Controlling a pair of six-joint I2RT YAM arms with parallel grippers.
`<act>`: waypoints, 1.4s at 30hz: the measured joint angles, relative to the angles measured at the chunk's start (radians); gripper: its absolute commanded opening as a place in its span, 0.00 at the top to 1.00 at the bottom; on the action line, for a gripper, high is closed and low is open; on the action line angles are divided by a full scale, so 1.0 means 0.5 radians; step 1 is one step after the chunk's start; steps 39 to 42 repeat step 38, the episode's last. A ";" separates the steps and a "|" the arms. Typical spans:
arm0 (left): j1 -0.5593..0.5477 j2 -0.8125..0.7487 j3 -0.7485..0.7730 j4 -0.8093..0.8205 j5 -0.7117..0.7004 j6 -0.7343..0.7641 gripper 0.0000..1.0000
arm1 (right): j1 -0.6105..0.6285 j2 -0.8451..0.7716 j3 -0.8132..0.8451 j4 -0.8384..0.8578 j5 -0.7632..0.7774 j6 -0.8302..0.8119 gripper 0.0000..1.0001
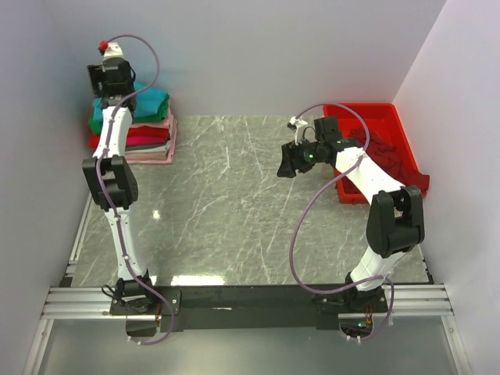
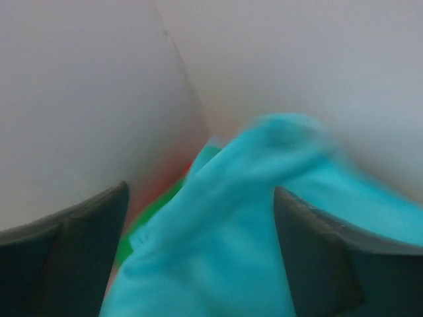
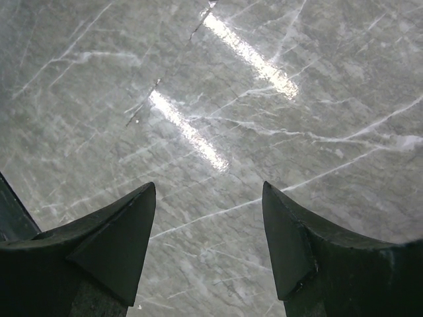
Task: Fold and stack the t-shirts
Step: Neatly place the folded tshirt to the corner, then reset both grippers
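Left jaws: open. The two dark fingers (image 2: 73, 257) stand wide apart, and a fold of the teal-blue shirt (image 2: 225, 224) lies loose between them, not pinched.
Right jaws: open too. Its fingers (image 3: 106, 251) hang over the bare marble surface (image 3: 218, 99), just beside the red tray (image 1: 367, 108) on the side facing the stack. Nothing is between them.
Place of the teal-blue shirt: on the very top of the stack (image 1: 144, 133), which stands far across the surface from the tray.
Layers under it: a green edge (image 2: 135, 238) shows directly below, then a red layer (image 1: 141, 141) and a pink layer (image 1: 162, 152). More shirts lie lower.
Waiting shirts: dark maroon cloth (image 1: 391, 152) lies crumpled in the tray, and one part hangs over the tray's near corner.
Step in hand: probably the release of the teal-blue shirt onto the stack.
Next move: the left arm should rise straight up, so that no finger drags the soft fold out of place. The right arm, already next to the tray, seems best placed to take a maroon shirt from it.
Long axis of the teal-blue shirt: in the top view it appears to run crosswise, with one short end pointing toward the tray and the other away from it.
Shape on top: it lies bulged and a little skewed over the flat layers, not square with them.
Risk: it may slide if it is nudged.
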 measured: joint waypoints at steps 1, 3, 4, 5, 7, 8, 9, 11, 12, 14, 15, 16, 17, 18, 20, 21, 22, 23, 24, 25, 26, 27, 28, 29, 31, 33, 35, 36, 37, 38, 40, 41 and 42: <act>0.023 0.000 0.017 -0.034 0.021 -0.072 0.01 | 0.000 0.000 0.001 -0.001 0.008 -0.005 0.28; 0.074 -0.011 0.063 -0.100 0.134 -0.291 0.00 | 0.000 -0.002 0.001 -0.008 0.028 -0.026 0.28; 0.101 -0.033 0.069 -0.121 0.214 -0.391 0.01 | 0.000 -0.005 0.001 -0.014 0.040 -0.032 0.28; 0.127 -0.061 0.066 -0.146 0.285 -0.471 0.01 | 0.001 -0.010 0.001 -0.024 0.053 -0.042 0.27; 0.185 -0.189 0.003 -0.192 0.439 -0.639 0.01 | 0.000 -0.035 0.001 -0.038 0.087 -0.068 0.27; 0.211 -0.276 -0.043 -0.218 0.510 -0.706 0.01 | 0.000 -0.052 0.001 -0.047 0.113 -0.086 0.27; 0.236 -0.374 -0.085 -0.238 0.581 -0.767 0.01 | 0.000 -0.075 0.001 -0.054 0.130 -0.101 0.27; 0.270 -0.612 -0.228 -0.245 0.718 -0.858 0.01 | 0.000 -0.146 0.001 -0.066 0.198 -0.141 0.26; 0.282 -0.763 -0.317 -0.246 0.806 -0.903 0.01 | 0.000 -0.198 -0.003 -0.067 0.231 -0.160 0.24; 0.288 -1.070 -0.560 -0.199 0.974 -0.985 0.01 | -0.004 -0.331 -0.023 -0.060 0.306 -0.196 0.18; 0.304 -1.261 -0.729 -0.154 1.100 -1.032 0.01 | -0.006 -0.401 -0.040 -0.045 0.329 -0.205 0.16; 0.314 -1.458 -0.932 -0.111 1.220 -1.074 0.01 | -0.012 -0.490 -0.066 -0.030 0.358 -0.217 0.14; 0.336 -1.627 -1.108 -0.089 1.332 -1.110 0.01 | -0.023 -0.584 -0.101 -0.009 0.385 -0.219 0.10; 0.374 -1.820 -1.299 -0.069 1.463 -1.156 0.01 | -0.037 -0.687 -0.150 0.039 0.418 -0.207 0.08; 0.453 -2.110 -1.666 -0.002 1.673 -1.203 0.01 | -0.090 -0.890 -0.270 0.142 0.500 -0.163 0.07; 0.485 -2.255 -1.850 0.018 1.740 -1.209 0.01 | -0.125 -0.993 -0.336 0.201 0.558 -0.123 0.06; 0.499 -2.359 -2.004 0.012 1.789 -1.207 0.02 | -0.162 -1.080 -0.392 0.245 0.621 -0.072 0.06; 0.491 -2.450 -2.142 -0.009 1.834 -1.199 0.03 | -0.187 -1.136 -0.430 0.274 0.672 -0.034 0.06; 0.461 -2.530 -2.278 -0.025 1.859 -1.177 0.03 | -0.222 -1.209 -0.478 0.325 0.752 0.016 0.06; 0.420 -2.589 -2.393 -0.048 1.880 -1.155 0.03 | -0.247 -1.271 -0.526 0.369 0.842 0.066 0.06; 0.357 -2.651 -2.515 -0.053 1.883 -1.121 0.02 | -0.265 -1.334 -0.579 0.416 0.945 0.123 0.05; 0.285 -2.712 -2.626 -0.073 1.883 -1.089 0.02 | -0.272 -1.389 -0.624 0.452 1.032 0.168 0.05; 0.211 -2.774 -2.730 -0.099 1.880 -1.061 0.02 | -0.271 -1.451 -0.677 0.487 1.153 0.223 0.05; 0.149 -2.823 -2.797 -0.120 1.882 -1.031 0.02 | -0.271 -1.522 -0.728 0.515 1.277 0.279 0.04; 0.072 -2.928 -2.895 -0.155 1.885 -0.993 0.01 | -0.271 -1.634 -0.804 0.565 1.467 0.345 0.04; 0.065 -3.033 -2.958 -0.155 1.882 -0.966 0.01 | -0.271 -1.752 -0.874 0.608 1.630 0.395 0.04; 0.065 -3.107 -2.988 -0.156 1.881 -0.956 0.01 | -0.271 -1.851 -0.929 0.642 1.751 0.430 0.04; 0.065 -3.140 -2.998 -0.156 1.880 -0.947 0.01 | -0.271 -1.896 -0.951 0.655 1.799 0.443 0.04; 0.065 -3.168 -3.005 -0.157 1.878 -0.941 0.01 | -0.271 -1.933 -0.967 0.661 1.839 0.447 0.04; 0.064 -3.187 -3.011 -0.156 1.873 -0.933 0.01 | -0.271 -1.965 -0.980 0.668 1.869 0.452 0.04; 0.064 -3.187 -3.011 -0.156 1.873 -0.933 0.01 | -0.271 -1.965 -0.980 0.668 1.869 0.452 0.04; 0.064 -3.187 -3.011 -0.156 1.873 -0.933 0.01 | -0.271 -1.965 -0.980 0.668 1.869 0.452 0.04; 0.064 -3.187 -3.011 -0.156 1.873 -0.933 0.01 | -0.271 -1.965 -0.980 0.668 1.869 0.452 0.04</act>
